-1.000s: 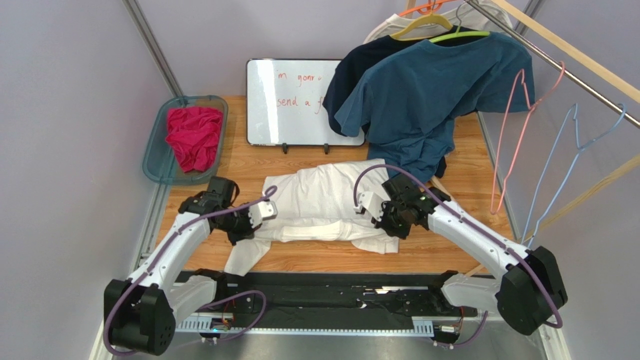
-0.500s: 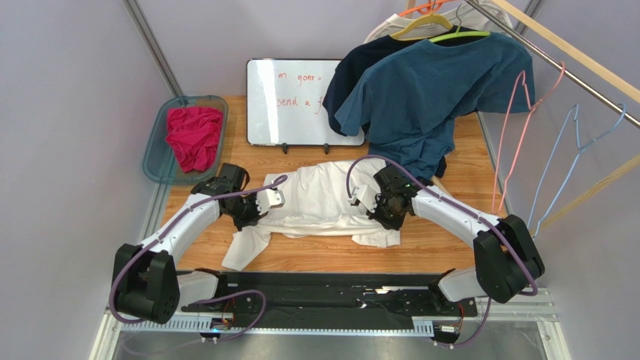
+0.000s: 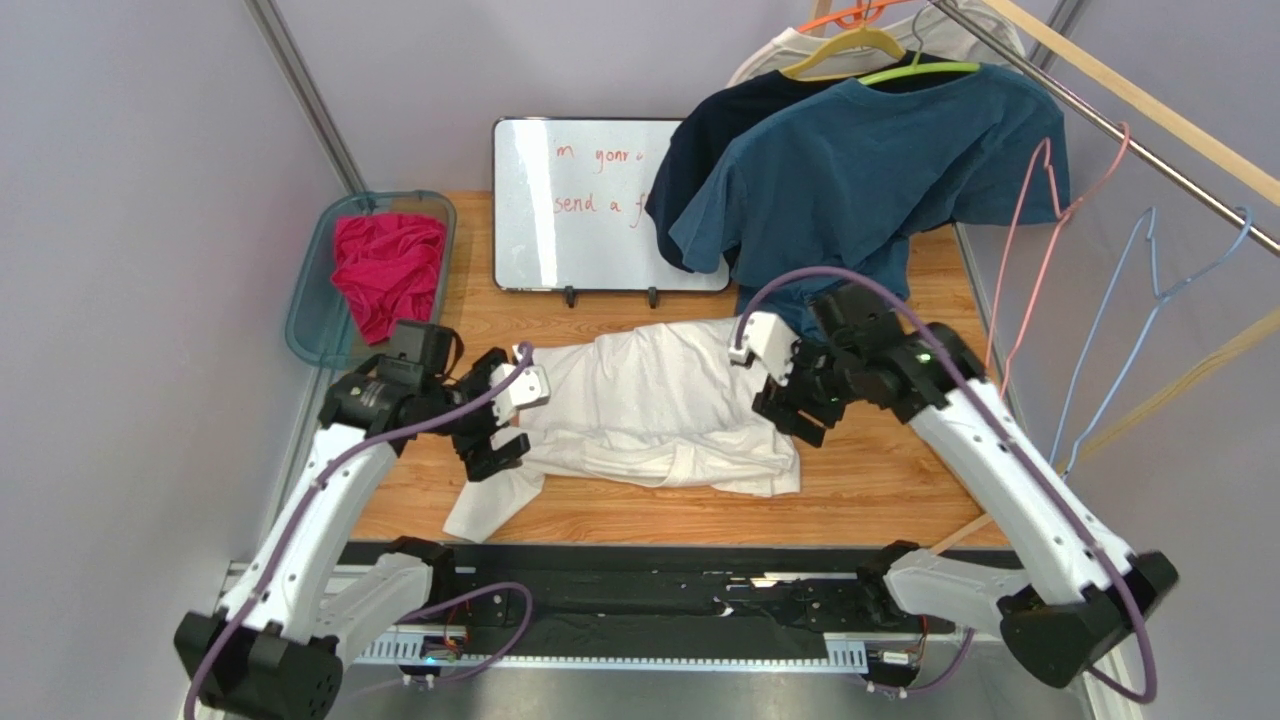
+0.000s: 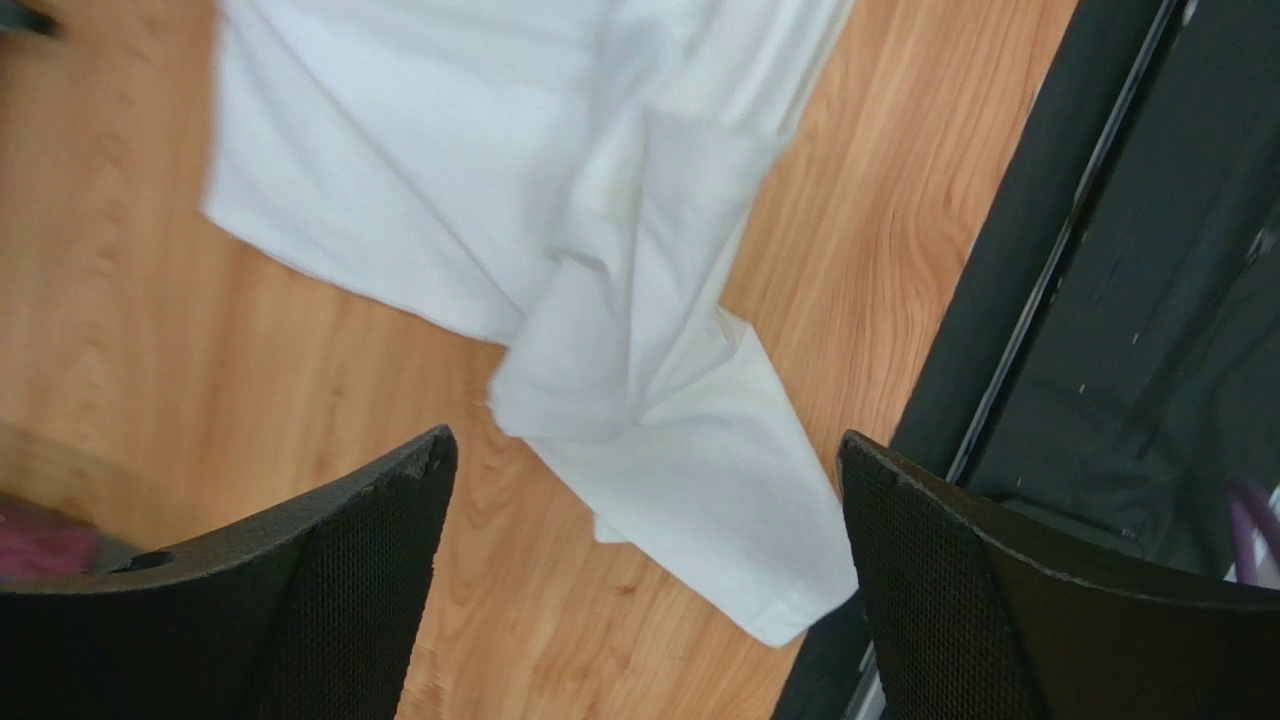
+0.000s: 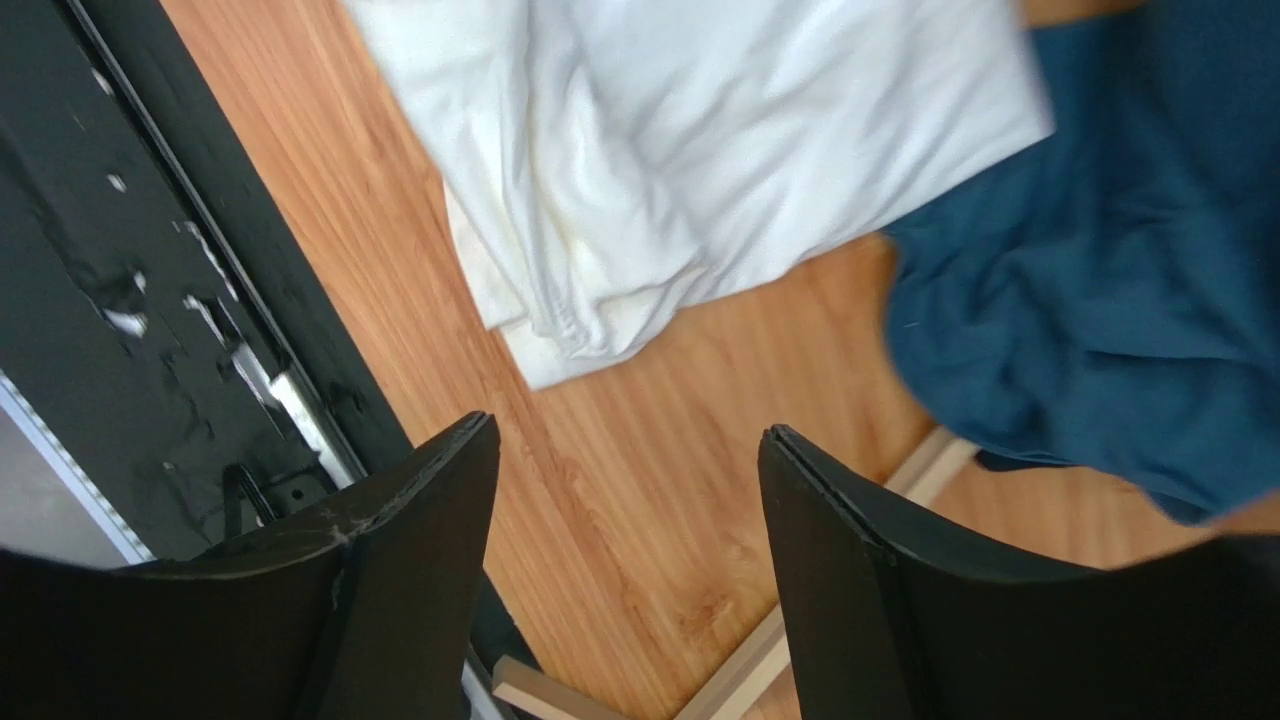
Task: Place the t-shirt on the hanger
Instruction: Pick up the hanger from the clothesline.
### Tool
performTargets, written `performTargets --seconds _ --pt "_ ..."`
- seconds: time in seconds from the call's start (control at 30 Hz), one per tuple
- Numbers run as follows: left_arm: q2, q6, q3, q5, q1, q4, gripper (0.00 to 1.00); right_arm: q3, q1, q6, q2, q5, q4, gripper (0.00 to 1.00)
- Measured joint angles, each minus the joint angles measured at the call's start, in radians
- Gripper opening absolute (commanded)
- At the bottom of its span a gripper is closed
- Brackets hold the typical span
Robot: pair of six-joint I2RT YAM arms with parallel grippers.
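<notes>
The white t-shirt point(image 3: 646, 413) lies crumpled on the wooden table, one sleeve point(image 3: 484, 510) trailing toward the near edge. My left gripper point(image 3: 489, 438) hovers open over its left end; in the left wrist view that gripper point(image 4: 646, 438) has wide-apart jaws with the t-shirt's sleeve point(image 4: 676, 435) lying free below. Above the t-shirt's right end, my right gripper point(image 3: 792, 405) is open. The right wrist view shows this gripper point(image 5: 628, 428) holding nothing, over bare wood beside the t-shirt point(image 5: 676, 165). The pink hanger point(image 3: 1026, 255) hangs from the rail at the right.
A teal-blue t-shirt point(image 3: 872, 180) on a lime-green hanger drapes over the back right of the table, close to my right arm. A light blue hanger hangs by the pink one. A whiteboard point(image 3: 601, 203) stands at the back, a basket point(image 3: 316, 338) of red cloth at the left.
Both grippers have opened and let go of the t-shirt, which now lies on the table. The left arm has risen; the right has risen and swung right.
</notes>
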Motion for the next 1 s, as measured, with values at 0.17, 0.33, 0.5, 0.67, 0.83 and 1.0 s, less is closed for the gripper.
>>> performTargets --seconds 0.17,0.33,0.5,0.67,0.83,1.0 --pt "-0.122 -0.143 0.167 0.101 0.000 0.008 0.99 0.309 0.000 0.108 -0.124 -0.007 -0.065 0.71" --pt "-0.221 -0.365 0.221 0.127 -0.001 0.129 0.99 0.422 0.000 0.270 -0.302 0.095 -0.010 0.81" --pt "-0.263 -0.567 0.226 0.146 -0.001 0.254 0.99 0.470 -0.148 0.457 -0.447 0.222 0.065 0.79" --pt "-0.253 -0.688 0.226 0.139 -0.001 0.321 0.99 0.481 -0.370 0.646 -0.497 0.286 0.121 0.71" --pt "-0.251 -0.731 0.226 0.129 -0.001 0.339 0.99 0.423 -0.507 0.779 -0.517 0.391 0.138 0.66" --pt "-0.272 -0.738 0.227 0.120 -0.001 0.349 0.99 0.358 -0.526 0.838 -0.497 0.509 0.143 0.66"
